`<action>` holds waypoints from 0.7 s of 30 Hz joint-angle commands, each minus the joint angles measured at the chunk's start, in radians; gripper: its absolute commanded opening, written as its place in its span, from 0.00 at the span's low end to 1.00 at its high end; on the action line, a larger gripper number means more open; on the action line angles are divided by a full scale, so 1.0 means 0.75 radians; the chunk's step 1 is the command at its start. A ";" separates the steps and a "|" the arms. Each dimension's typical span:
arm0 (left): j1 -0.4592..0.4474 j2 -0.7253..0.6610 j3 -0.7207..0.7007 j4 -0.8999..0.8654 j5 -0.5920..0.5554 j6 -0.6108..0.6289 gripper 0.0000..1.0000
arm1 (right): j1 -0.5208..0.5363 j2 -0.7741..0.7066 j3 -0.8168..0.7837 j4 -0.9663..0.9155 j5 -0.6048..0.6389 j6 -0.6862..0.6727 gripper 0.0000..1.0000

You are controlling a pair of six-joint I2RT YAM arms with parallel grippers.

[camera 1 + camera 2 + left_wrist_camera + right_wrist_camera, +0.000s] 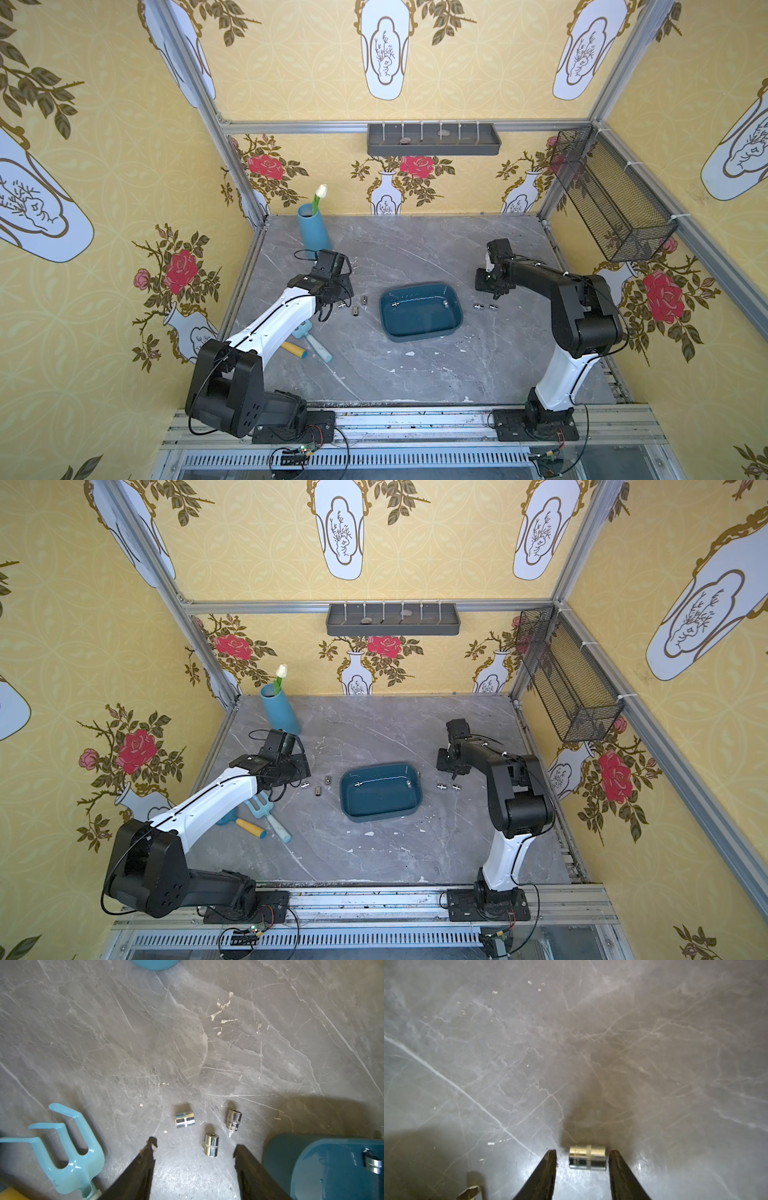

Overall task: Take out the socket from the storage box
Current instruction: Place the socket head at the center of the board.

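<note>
Two garden tools are lying nearest the front edge of the bench [415, 374], left side: a yellow-handled trowel [250, 828] and a light-blue hand fork [72, 1176], both partly under the left arm [282, 316]. Mid-bench the storage box [419, 318] is sitting with two sockets lying inside: the left-wall socket [395, 305] and the right-wall socket [446, 304]. Between the box and the left gripper [195, 1144], three loose sockets [356, 311] are lying on the bench; that gripper's jaws are standing wide apart, gripping nothing, tips well above the bench. Just off the box's right wall, two outer sockets [478, 307] are lying side by side. Just behind that pair the right gripper [583, 1152] is hanging, jaws released and straddling a third socket in the wrist view, a gap showing on one side; that socket is resting on the bench. At the far left corner a blue vase [313, 232] holding a white flower [321, 191] is standing. Beyond the bench, a grey tray [432, 148] is hanging on the back wall, a mesh basket [615, 208] on the right wall.
</note>
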 commanded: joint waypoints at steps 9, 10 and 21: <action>0.002 0.010 -0.019 0.018 0.004 0.004 0.66 | -0.020 0.100 0.105 0.029 0.000 -0.064 0.41; 0.001 0.010 -0.021 0.019 0.005 0.004 0.66 | -0.021 0.111 0.117 0.028 0.000 -0.069 0.41; 0.001 0.006 -0.027 0.020 0.004 0.005 0.66 | -0.031 0.185 0.188 0.041 -0.024 -0.106 0.26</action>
